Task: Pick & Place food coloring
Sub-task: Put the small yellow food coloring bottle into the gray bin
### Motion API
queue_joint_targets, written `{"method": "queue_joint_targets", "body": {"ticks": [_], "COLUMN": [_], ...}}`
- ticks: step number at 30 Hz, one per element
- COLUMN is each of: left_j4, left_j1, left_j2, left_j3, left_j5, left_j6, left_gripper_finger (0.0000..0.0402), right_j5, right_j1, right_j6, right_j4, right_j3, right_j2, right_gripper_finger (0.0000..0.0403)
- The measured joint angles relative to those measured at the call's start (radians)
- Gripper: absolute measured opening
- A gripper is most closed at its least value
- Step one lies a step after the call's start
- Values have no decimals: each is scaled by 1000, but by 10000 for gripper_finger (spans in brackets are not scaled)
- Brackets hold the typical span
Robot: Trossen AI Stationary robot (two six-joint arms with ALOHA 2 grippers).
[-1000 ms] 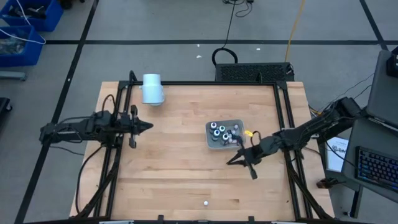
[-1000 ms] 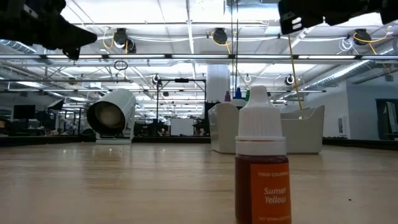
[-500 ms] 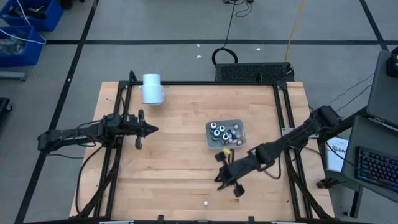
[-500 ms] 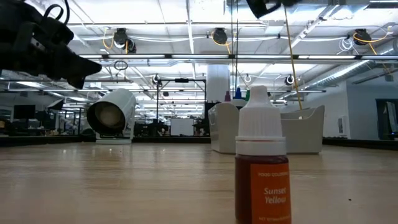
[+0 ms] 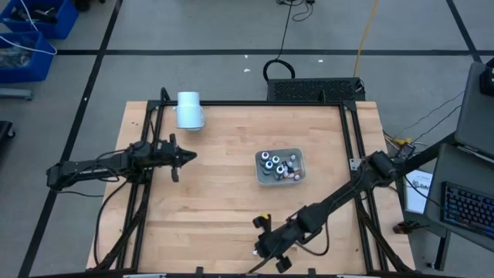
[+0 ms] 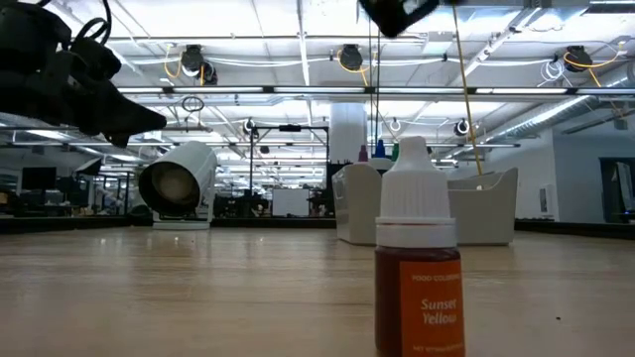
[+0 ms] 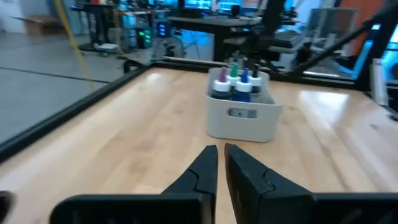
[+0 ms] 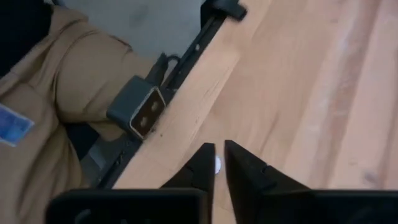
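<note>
One food coloring bottle [image 6: 419, 268], orange with a white cap and labelled Sunset Yellow, stands upright on its base near the table's near edge. Its white cap [image 8: 216, 165] shows in the slit between my right gripper's fingers. My right gripper [image 5: 258, 249] hangs above it, slanting down, with its fingers nearly together and nothing between them. In the high view the bottle's cap shows just beside the gripper. More food coloring bottles stand in the grey tray [image 5: 279, 167] at mid table. My left gripper [image 5: 185, 157] hovers shut at the table's left, pointing at the tray [image 7: 242, 112].
A pale blue cylinder [image 5: 189, 110] lies on its side at the far left. A small grey camera block [image 8: 140, 112] sits on the black frame at the near edge. Tan cloth [image 8: 68, 81], perhaps a person's clothing, shows beyond that edge.
My right gripper has swung from beside the tray toward the table's near edge. It has tipped downward and now hangs over the lone bottle. My left gripper has sunk a little. The bottle and the tray have stayed in place.
</note>
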Motion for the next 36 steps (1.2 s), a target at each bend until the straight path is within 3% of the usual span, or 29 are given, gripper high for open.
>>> {"method": "queue_joint_targets", "body": {"ticks": [5,10,14,22,36], "left_j4": [-7,3,22,47,45], "left_j1": [0,0,0,0,0], "left_j2": [0,0,0,0,2], "left_j3": [0,0,0,0,0], "left_j5": [76,80,79,72,72], "left_j6": [-7,13,55,74,47], "left_gripper_finger": [45,46,46,47,47], "right_j5": [3,32,23,-71,-52], "right_j1": [0,-12,-24,-14,-14], "right_j6": [-25,-44,-51,-84,-68], "right_j4": [20,48,58,88,115], "right_j3": [1,2,4,3,-2], "right_j2": [54,86,99,135,184], "right_gripper_finger": [90,153,181,176,141]}}
